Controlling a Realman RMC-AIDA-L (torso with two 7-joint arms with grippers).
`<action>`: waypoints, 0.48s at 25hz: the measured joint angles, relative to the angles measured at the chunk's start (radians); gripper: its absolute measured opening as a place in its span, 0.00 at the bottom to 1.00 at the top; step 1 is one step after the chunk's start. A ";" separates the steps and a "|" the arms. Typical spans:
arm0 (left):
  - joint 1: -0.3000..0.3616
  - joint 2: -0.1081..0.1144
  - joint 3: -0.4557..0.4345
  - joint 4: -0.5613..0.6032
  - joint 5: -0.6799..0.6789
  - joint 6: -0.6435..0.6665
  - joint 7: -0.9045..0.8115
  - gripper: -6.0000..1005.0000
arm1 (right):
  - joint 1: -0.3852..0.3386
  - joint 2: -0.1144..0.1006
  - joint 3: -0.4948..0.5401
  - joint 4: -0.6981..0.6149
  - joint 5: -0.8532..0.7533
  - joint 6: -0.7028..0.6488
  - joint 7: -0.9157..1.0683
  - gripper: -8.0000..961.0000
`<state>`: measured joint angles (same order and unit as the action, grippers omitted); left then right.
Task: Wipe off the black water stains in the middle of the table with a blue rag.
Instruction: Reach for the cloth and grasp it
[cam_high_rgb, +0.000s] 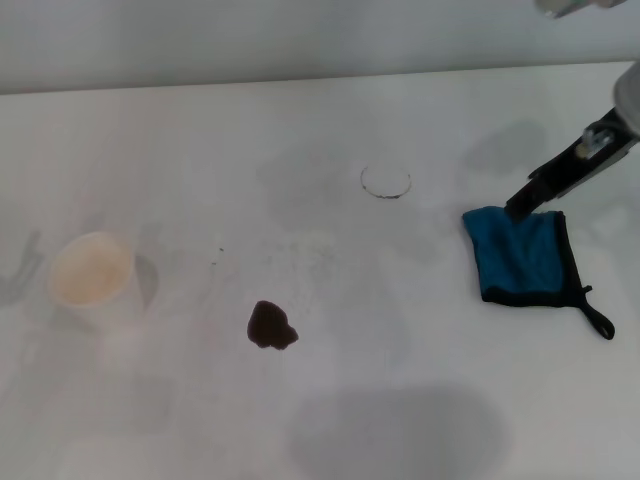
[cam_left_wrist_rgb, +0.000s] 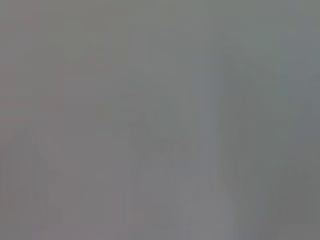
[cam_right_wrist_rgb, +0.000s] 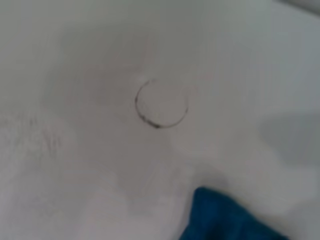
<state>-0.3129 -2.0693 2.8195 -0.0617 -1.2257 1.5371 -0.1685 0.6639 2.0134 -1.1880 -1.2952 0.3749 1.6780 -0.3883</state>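
1. Our right gripper (cam_high_rgb: 520, 207) hovers over the far edge of the blue rag (cam_high_rgb: 523, 256) on the table (cam_high_rgb: 400, 330); we cannot tell how its jaws stand.
2. The black water stains, a dark blob (cam_high_rgb: 270, 326) and a thin ring (cam_high_rgb: 386, 181), lie well left of those jaws.
3. A paper cup (cam_high_rgb: 92, 274) stands farther left.

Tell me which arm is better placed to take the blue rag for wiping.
Right. Its end effector is already at the far corner of the blue rag on the robot's right side. The left arm is not in the head view.
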 joint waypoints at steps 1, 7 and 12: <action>-0.004 0.000 0.000 -0.006 -0.001 0.000 0.000 0.88 | 0.010 0.002 -0.010 0.021 -0.003 -0.002 0.008 0.74; -0.021 0.000 0.000 -0.020 -0.005 -0.002 0.000 0.88 | 0.049 0.002 -0.086 0.132 -0.004 -0.063 0.068 0.74; -0.038 0.000 0.000 -0.037 -0.014 -0.003 0.000 0.88 | 0.095 0.001 -0.118 0.235 -0.007 -0.127 0.095 0.73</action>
<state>-0.3507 -2.0694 2.8195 -0.0989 -1.2401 1.5341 -0.1688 0.7589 2.0147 -1.3056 -1.0604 0.3677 1.5512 -0.2934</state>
